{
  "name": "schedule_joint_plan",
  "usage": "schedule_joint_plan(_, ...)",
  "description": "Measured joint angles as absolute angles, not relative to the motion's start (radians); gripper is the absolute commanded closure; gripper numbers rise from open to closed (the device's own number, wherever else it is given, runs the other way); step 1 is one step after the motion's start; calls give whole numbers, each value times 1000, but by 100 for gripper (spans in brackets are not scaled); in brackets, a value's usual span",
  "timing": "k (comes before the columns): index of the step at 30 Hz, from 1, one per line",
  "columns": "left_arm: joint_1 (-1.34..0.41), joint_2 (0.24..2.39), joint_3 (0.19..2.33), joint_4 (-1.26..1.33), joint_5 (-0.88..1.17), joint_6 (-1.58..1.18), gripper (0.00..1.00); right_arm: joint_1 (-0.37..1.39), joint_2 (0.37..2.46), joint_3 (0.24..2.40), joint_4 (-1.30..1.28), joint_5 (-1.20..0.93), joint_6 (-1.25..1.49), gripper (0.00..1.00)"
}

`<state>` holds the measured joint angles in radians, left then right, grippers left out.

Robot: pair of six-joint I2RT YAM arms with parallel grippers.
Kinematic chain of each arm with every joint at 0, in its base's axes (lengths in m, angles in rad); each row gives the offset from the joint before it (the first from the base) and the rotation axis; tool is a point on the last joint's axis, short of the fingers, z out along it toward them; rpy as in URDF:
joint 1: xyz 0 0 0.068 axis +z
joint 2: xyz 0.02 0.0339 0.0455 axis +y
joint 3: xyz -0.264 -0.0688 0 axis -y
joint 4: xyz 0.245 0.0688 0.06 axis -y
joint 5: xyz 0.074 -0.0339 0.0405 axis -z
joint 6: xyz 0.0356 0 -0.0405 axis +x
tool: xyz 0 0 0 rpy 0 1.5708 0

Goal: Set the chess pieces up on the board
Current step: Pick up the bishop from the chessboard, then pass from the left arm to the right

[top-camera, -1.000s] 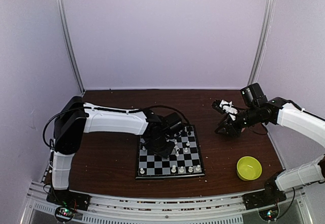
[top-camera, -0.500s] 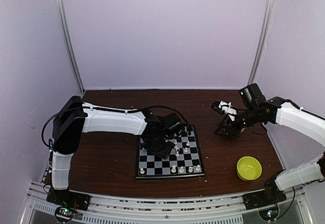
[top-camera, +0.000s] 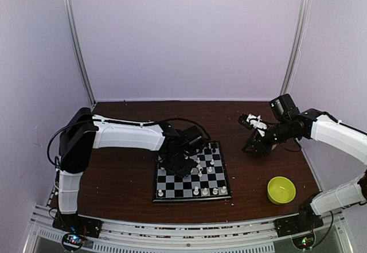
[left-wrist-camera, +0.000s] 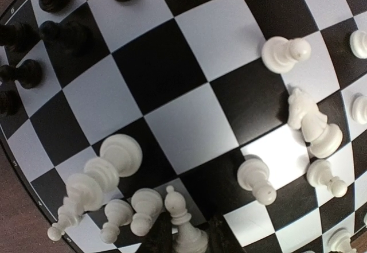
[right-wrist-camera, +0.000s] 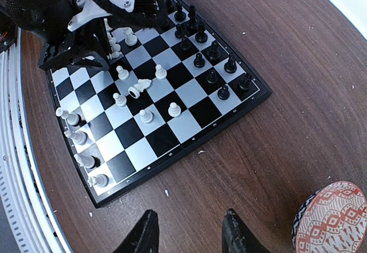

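one tiny white bishop (left-wrist-camera: 181, 221) pinched in left claw (left-wrist-camera: 187, 237) on the checkered board (left-wrist-camera: 192, 124); right claw (right-wrist-camera: 189, 230) gapes.

Left tool (left-wrist-camera: 187, 240) tips, white piece (left-wrist-camera: 182, 218) base cropped

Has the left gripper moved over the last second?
Yes, slightly. Against the board, which stays put, the left gripper, closed on a white chess piece, has crept left toward the board's left rim.
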<state>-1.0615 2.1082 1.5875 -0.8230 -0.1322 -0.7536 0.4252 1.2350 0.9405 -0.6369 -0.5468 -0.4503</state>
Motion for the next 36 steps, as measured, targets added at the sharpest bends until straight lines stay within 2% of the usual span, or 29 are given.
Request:
schedule_joint_plan(5,-1059,2096,1571,-819,-112,-742,88,425,1235,941,-637,-547,-450,63)
schedule_joint_plan(14,-1074,2027,1488,-838,-86,-667,90,425,1232,942,-636,-567,-438,63)
schedule_joint_plan(22,-1092,1880,1314,-663,-93,-510,90,426,1238,990,-618,-723,-305,63)
schedule_joint_plan(28,-1097,1760,1187,-435,-81,-422,89,432,1480,1206,-710,-859,-263,62)
schedule_joint_plan(36,-1119,1667,1164,-229,-47,-317,89,459,1787,1411,-852,-1007,-189,60)
